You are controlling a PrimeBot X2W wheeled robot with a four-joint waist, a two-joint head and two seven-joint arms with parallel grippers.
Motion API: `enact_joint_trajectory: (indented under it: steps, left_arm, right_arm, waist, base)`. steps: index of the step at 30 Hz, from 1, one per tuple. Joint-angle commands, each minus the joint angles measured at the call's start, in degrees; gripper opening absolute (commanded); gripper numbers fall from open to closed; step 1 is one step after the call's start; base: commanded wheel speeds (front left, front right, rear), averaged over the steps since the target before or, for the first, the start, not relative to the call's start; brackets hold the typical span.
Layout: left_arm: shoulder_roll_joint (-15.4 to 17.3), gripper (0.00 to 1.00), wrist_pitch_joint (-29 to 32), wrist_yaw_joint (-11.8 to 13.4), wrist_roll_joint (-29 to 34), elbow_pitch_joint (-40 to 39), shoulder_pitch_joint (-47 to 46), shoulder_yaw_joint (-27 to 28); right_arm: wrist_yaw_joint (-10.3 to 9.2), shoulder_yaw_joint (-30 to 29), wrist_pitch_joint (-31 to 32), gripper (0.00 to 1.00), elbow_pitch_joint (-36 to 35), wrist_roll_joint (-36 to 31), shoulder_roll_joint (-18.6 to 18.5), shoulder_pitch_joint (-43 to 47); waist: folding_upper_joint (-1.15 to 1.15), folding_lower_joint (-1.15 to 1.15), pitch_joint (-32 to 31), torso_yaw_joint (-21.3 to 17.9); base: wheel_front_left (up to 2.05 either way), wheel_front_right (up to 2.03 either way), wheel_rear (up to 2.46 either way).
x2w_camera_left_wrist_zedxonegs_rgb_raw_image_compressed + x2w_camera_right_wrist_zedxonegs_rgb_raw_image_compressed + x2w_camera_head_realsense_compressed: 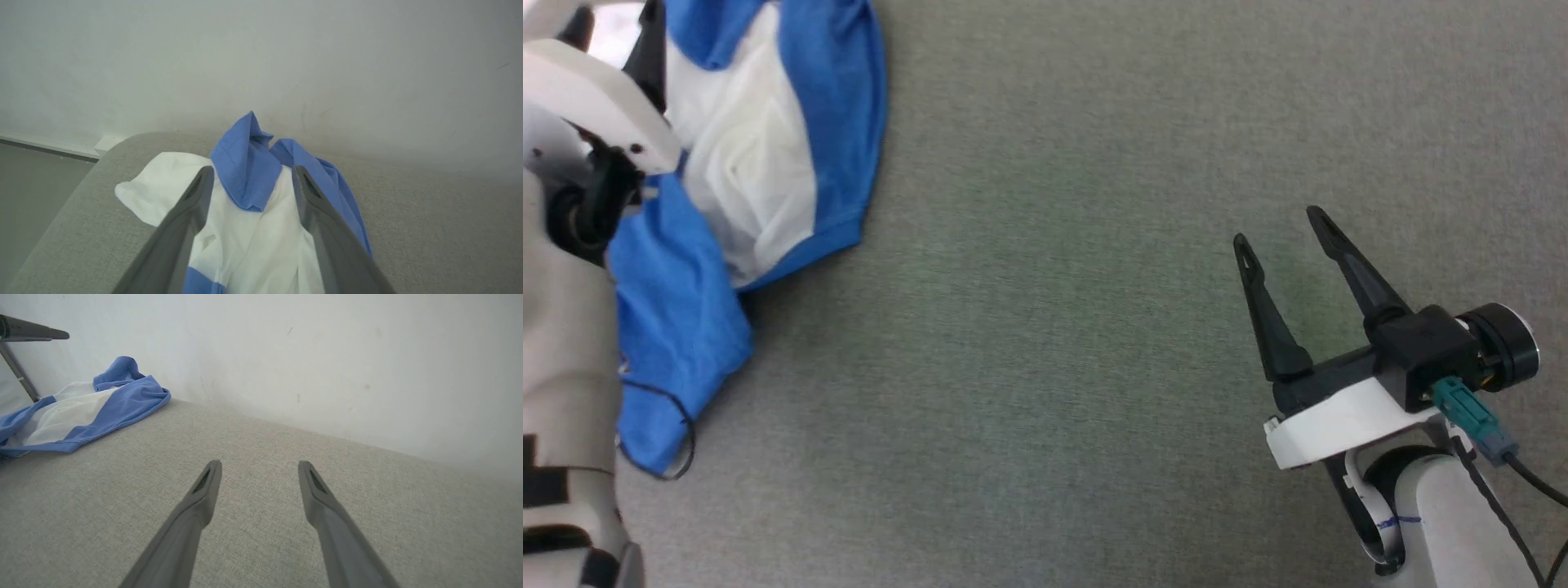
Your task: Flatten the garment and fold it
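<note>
Left gripper [253, 169] over the garment [245, 241] — fingers [190, 212] spread; right gripper [1278, 227] likewise.

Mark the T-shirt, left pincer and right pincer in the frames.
T-shirt [756, 155], head view, on its white body panel.
left pincer [253, 171], left wrist view, midway between its open fingertips.
right pincer [1279, 227], head view, midway between its open fingertips.

Your right gripper [1278, 227] has two long black tapered fingers on a white wrist collar [1339, 416], with a black boxy housing [1421, 343] and a teal plug [1454, 402] feeding a black cable [1531, 482]. Your left arm [564, 327] wears pale shells with black patches.
</note>
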Motion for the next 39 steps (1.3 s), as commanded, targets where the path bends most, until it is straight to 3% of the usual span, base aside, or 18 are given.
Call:
enact_joint_trajectory:
  steps: [1, 7, 14, 15, 16, 17, 24, 36, 39]
  left_arm:
    - [0.82, 1.00, 1.28, -0.47, -1.12, 1.98, -1.62, -0.26]
    - [3.06, 1.00, 14.82, -0.81, -6.47, 15.28, -4.86, -1.07]
    - [1.86, 1.00, 25.29, 0.48, -6.26, 23.46, -4.75, -3.77]
    - [1.37, 0.79, 26.70, 0.44, -6.34, 24.27, -4.77, -4.11]
    - [1.02, 0.36, 27.22, 0.35, -6.28, 24.54, -4.90, -4.48]
    - [0.93, 0.00, 26.73, 0.29, -5.99, 24.39, -5.09, -4.88]
    - [1.02, 0.00, 16.30, 1.19, -2.41, 22.62, -5.51, -7.71]
    - [1.17, 0.00, -17.03, 0.94, 4.10, 15.60, -10.69, -11.65]
    - [0.40, 0.00, -22.46, 0.84, 6.04, 13.42, -11.99, -13.38]
  right_arm:
    - [-0.05, 0.17, -0.45, 1.00, 0.09, 0.09, -0.01, -1.13]
    - [-0.05, -0.01, -1.38, 1.00, 0.44, 0.95, 0.00, -1.69]
    - [-0.05, 0.71, -1.45, 1.00, 0.68, 2.13, 0.00, -2.20]
    - [-0.05, 0.72, -1.30, 1.00, 0.81, 2.16, 0.00, -2.23]
    - [-0.05, 0.73, -1.23, 1.00, 0.92, 2.13, 0.00, -2.26]
    - [-0.05, 0.77, -1.20, 1.00, 0.96, 2.27, 0.00, -2.29]
    - [-0.05, 0.15, -1.37, 1.00, 2.20, 3.54, 0.00, -1.76]
    - [-0.05, -2.64, -3.43, 1.00, 5.34, 6.96, 0.00, 1.46]
    - [-0.05, -4.02, -3.62, 1.00, 5.47, 7.92, 0.00, 3.23]
  waist:
    - [0.00, -0.01, 3.85, -3.70]
    - [0.00, -0.01, 6.11, -4.61]
    - [0.00, -0.01, 6.02, -4.27]
    - [0.00, -0.01, 5.91, -4.14]
    - [0.00, -0.01, 5.76, -3.97]
    - [0.00, -0.01, 5.66, -3.82]
    - [0.00, -0.01, 3.20, -2.44]
    - [0.00, -0.01, -7.87, -0.75]
    - [0.00, -0.01, -11.14, -0.87]
  base:
    - [0.00, 0.00, 0.00]
    - [0.00, 0.00, 0.00]
    - [0.00, 0.00, 0.00]
    - [0.00, 0.00, 0.00]
    - [0.00, 0.00, 0.00]
    - [0.00, 0.00, 0.00]
    - [0.00, 0.00, 0.00]
    - [0.00, 0.00, 0.00]
    - [0.00, 0.00, 0.00]
